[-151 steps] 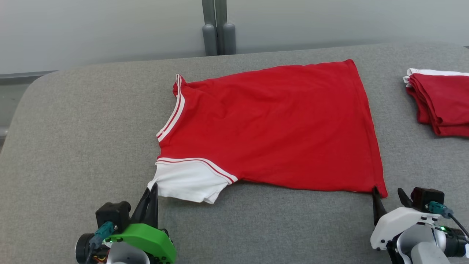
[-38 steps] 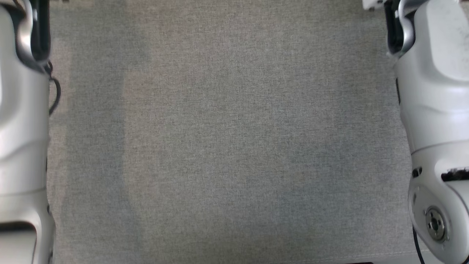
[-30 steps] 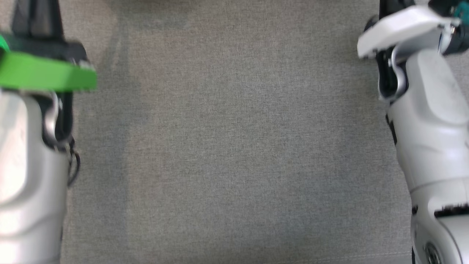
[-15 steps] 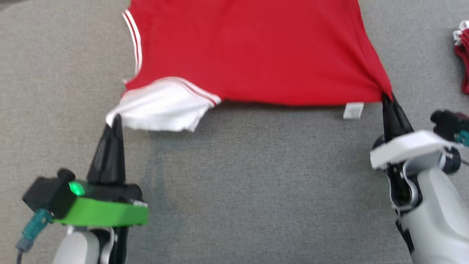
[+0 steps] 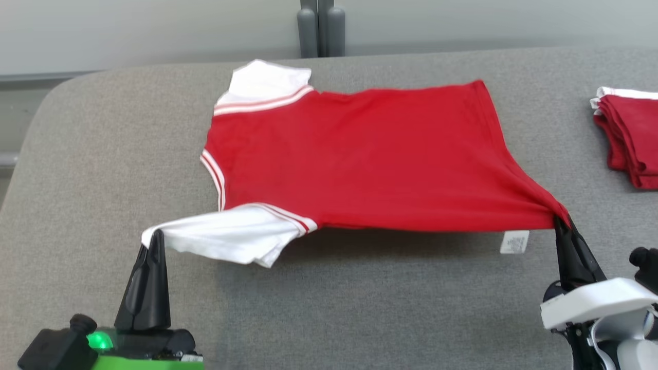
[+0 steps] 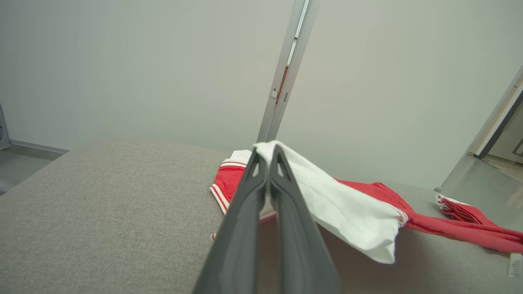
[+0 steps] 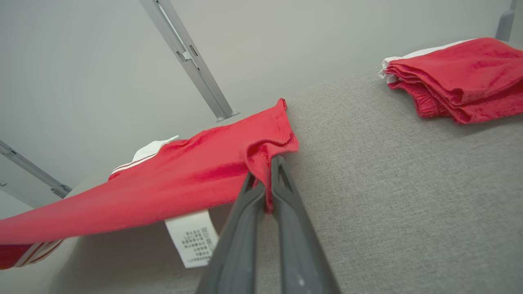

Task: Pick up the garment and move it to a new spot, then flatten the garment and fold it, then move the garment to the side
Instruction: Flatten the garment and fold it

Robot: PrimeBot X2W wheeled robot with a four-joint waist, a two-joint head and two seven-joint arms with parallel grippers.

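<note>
The garment (image 5: 360,154) is a red T-shirt with white sleeves and white-striped trim, spread across the grey table (image 5: 103,128). Its near edge hangs lifted off the surface, casting a shadow. My left gripper (image 5: 153,237) is shut on the tip of the near white sleeve (image 6: 347,212), at lower left. At the lower right, my right gripper (image 5: 561,222) is shut on the red hem corner (image 7: 265,151). A white care label (image 5: 514,241) dangles beside that corner. The far sleeve (image 5: 267,82) lies flat at the back.
A stack of folded red garments (image 5: 629,133) sits at the table's right edge. A grey post (image 5: 318,25) stands behind the table against the pale wall. Bare grey table surface runs along the near side and the left.
The head camera swung up from the bare table to the whole shirt. The near sleeve and hem corner, flat five seconds ago, are now held raised and pulled taut toward me.
</note>
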